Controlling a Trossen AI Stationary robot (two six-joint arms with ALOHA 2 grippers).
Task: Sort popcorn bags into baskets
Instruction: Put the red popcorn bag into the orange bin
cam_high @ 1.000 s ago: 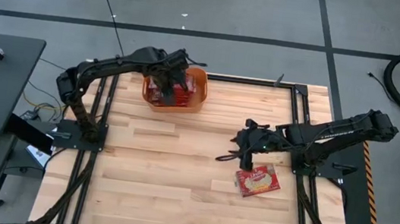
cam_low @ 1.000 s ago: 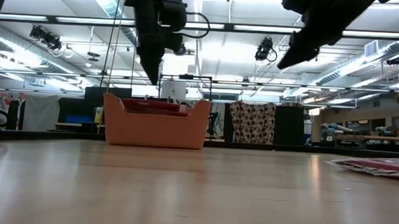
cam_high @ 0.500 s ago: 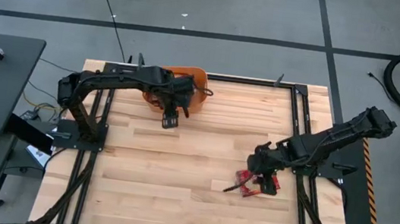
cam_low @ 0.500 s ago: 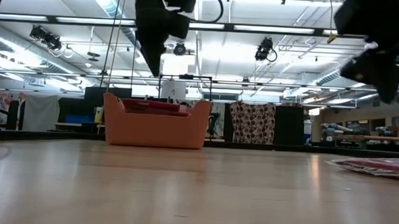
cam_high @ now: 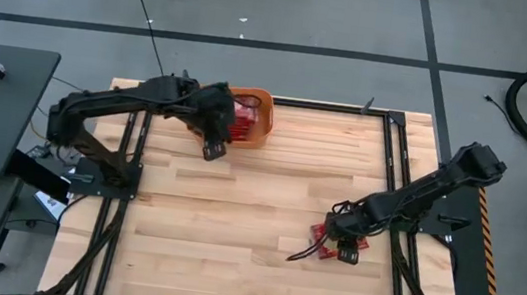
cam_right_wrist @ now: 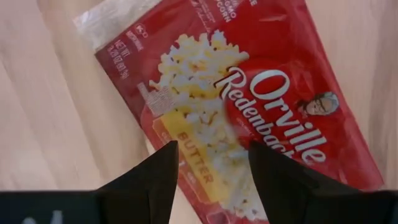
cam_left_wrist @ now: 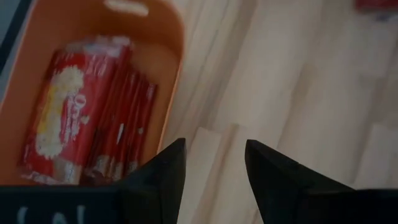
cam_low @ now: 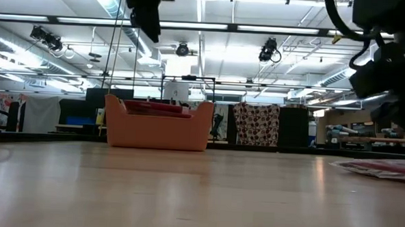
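Note:
The orange basket [cam_high: 263, 100] stands at the table's far side and holds several red popcorn bags [cam_left_wrist: 81, 124] stacked flat; their tops show over its rim in the low view [cam_low: 158, 107]. My left gripper [cam_left_wrist: 214, 162] is open and empty, in the air just off the basket's near left corner [cam_high: 211, 147]. One red popcorn bag [cam_right_wrist: 261, 93] lies flat on the table at the near right [cam_high: 354, 246]. My right gripper [cam_right_wrist: 212, 168] is open, pointing down over that bag, and stands above it [cam_low: 389, 74].
Bare wood fills the middle and near left of the table [cam_high: 213, 232]. Black frame rails run along the left side [cam_high: 120, 211] and the right side [cam_high: 399, 275]. The room's floor lies beyond the far edge.
My left gripper has come away from above the basket toward the table's near edge, then a little left. My right gripper has gone toward the near edge and down, and now stands over the bag on the table. The bag has stayed where it lay.

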